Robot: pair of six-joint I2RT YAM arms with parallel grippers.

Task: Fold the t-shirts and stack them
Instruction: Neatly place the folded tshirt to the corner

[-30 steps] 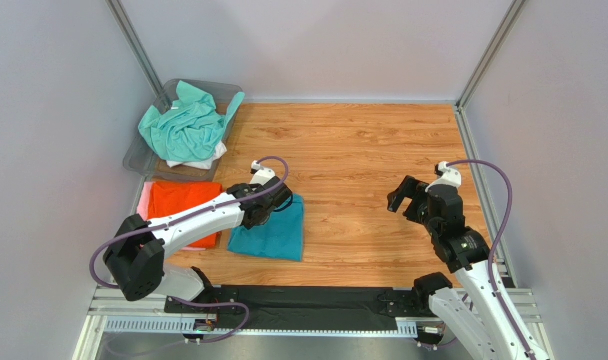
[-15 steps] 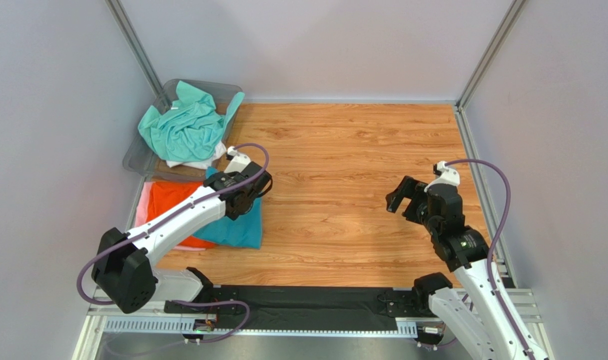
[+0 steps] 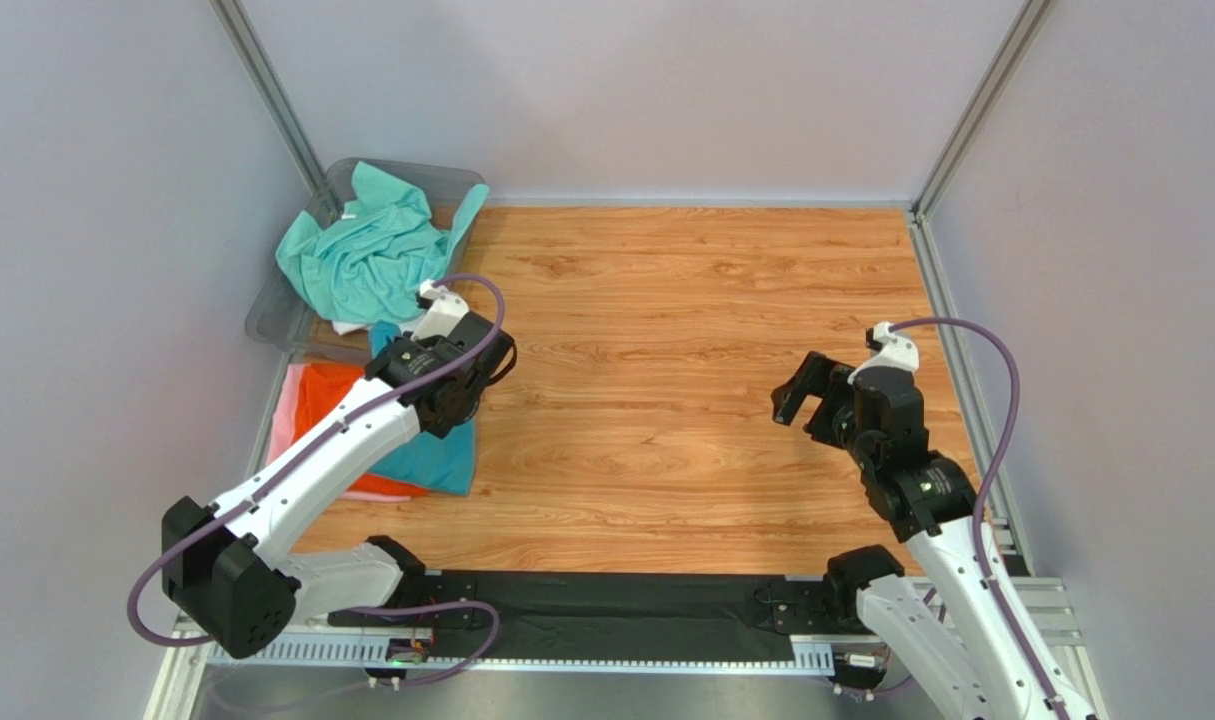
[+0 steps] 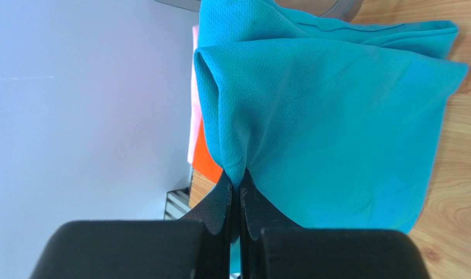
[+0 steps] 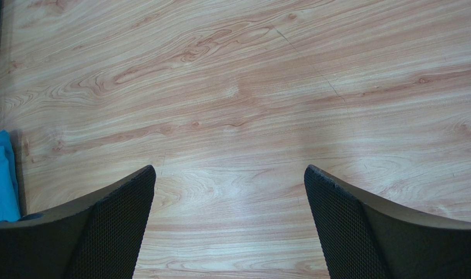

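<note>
My left gripper [image 4: 239, 181] is pinched tight on a bunched edge of the teal shirt [image 4: 336, 128], jaws together with cloth between them. The shirt spreads from that pinch as a folded panel. It is smooth across its face and puckered only at the grip, with a layered edge showing at the far side. From above, it lies partly over the orange shirt [image 3: 328, 393], which sits on the pink shirt [image 3: 283, 413]. Its right part reaches past them onto the table [image 3: 688, 345]. I judge this the stacking step. The next move calls for setting it squarely on the orange one, then letting go without dragging the fold open. My right gripper [image 5: 229, 192] hovers with jaws wide apart over bare wood, holding nothing.
</note>
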